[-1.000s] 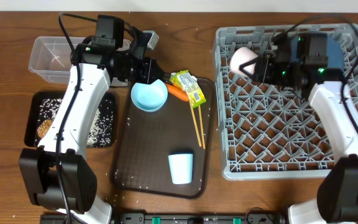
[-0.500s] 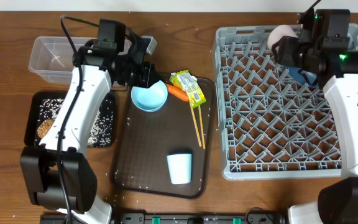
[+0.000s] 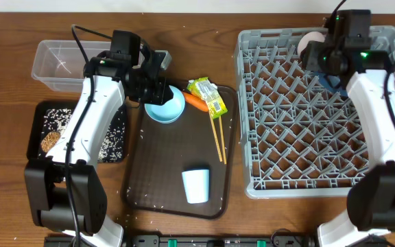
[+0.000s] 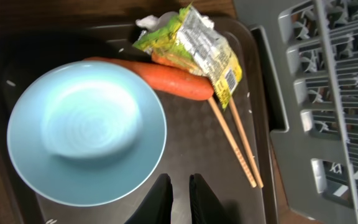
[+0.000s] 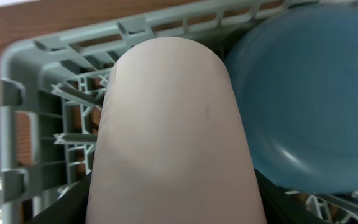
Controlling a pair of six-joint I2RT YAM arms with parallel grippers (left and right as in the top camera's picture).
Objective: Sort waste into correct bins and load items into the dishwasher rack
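Our left gripper (image 3: 158, 88) is over the far end of the brown serving tray (image 3: 163, 171). Its two fingers are almost pressed together and there is nothing between them. Its tips are just beside the rim of the small light-blue bowl (image 4: 86, 130), which sits on that tray with its open side up. Next to the bowl lies the orange carrot (image 4: 166, 79). The crumpled green-yellow wrapper (image 4: 194, 43) rests on one end of the carrot. The two wooden chopsticks (image 4: 235, 146) poke out from under the wrapper and lie side by side on the tray. The light-blue cup (image 3: 196, 185) is at the near end of the same tray, well apart from the bowl. Our right gripper (image 3: 315, 51) is at the far side of the big grey rack (image 3: 300, 137), and its fingers are squeezed on the pink cup (image 5: 173, 137). The cup is just beside the big blue plate-bowl (image 5: 316, 93), which is in the rack. We cannot tell if the cup touches the rack. On the left side of the table (image 3: 5, 192), the clear tub (image 3: 46, 65) sits at the far edge. The black tray (image 3: 34, 134) is near it, closer to us. White rice (image 3: 57, 118) and a small brown lump (image 3: 48, 142) lie in the black tray.
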